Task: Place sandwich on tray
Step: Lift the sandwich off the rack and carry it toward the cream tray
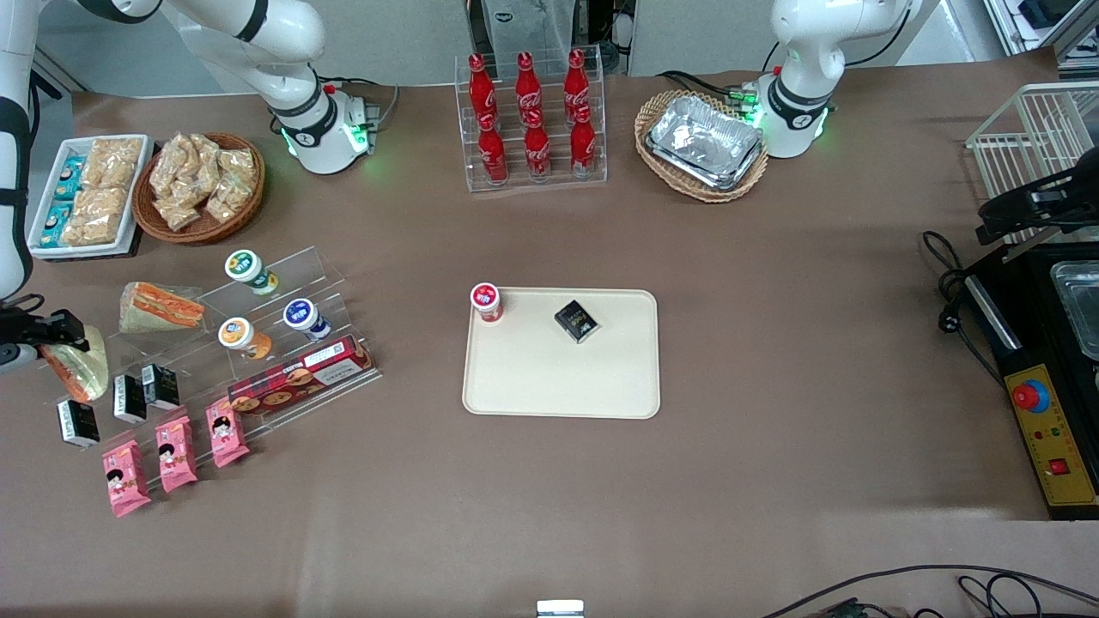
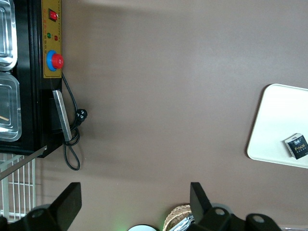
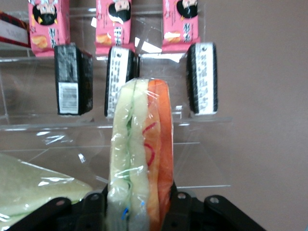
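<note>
Brown paper covers the desk point(image 1: 773, 343). At its centre lies the cream tray point(image 1: 558, 386), carrying a red-capped cup point(image 1: 486, 301) and a small black box point(image 1: 576, 321). Toward the working arm's end, the gripper point(image 1: 60, 342) hangs with its fingers closed on the wrapped sandwich point(image 3: 139, 159), well apart from the tray.
</note>
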Available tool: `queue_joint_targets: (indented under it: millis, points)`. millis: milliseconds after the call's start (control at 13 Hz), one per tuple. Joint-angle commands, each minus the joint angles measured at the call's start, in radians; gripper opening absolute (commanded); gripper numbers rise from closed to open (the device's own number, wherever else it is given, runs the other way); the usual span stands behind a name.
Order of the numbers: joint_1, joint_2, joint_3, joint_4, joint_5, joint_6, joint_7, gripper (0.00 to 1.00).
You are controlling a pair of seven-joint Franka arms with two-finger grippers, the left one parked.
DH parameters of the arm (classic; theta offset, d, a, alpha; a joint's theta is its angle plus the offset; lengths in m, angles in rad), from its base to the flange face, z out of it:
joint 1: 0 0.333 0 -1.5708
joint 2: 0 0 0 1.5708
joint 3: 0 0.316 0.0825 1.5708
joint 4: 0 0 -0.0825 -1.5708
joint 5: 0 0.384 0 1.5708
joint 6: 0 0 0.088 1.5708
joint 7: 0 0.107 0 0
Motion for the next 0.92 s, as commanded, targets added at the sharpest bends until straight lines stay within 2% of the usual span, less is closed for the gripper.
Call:
queue_joint_targets:
  millis: [0, 154, 308, 462, 692, 846]
  points:
    - [0.029, -0.047, 0.000, 0.078, 0.023, -0.100, 0.062, 0.06]
    - [0.061, -0.067, 0.000, 0.132, 0.024, -0.141, 0.157, 0.06]
    - [0.130, -0.090, -0.001, 0.170, 0.007, -0.203, 0.430, 0.06]
    - [0.207, -0.099, -0.001, 0.228, -0.040, -0.293, 0.620, 0.06]
    - [0.357, -0.098, 0.000, 0.317, -0.111, -0.423, 1.018, 0.05]
    - [0.440, -0.092, 0.000, 0.353, -0.111, -0.473, 1.221, 0.05]
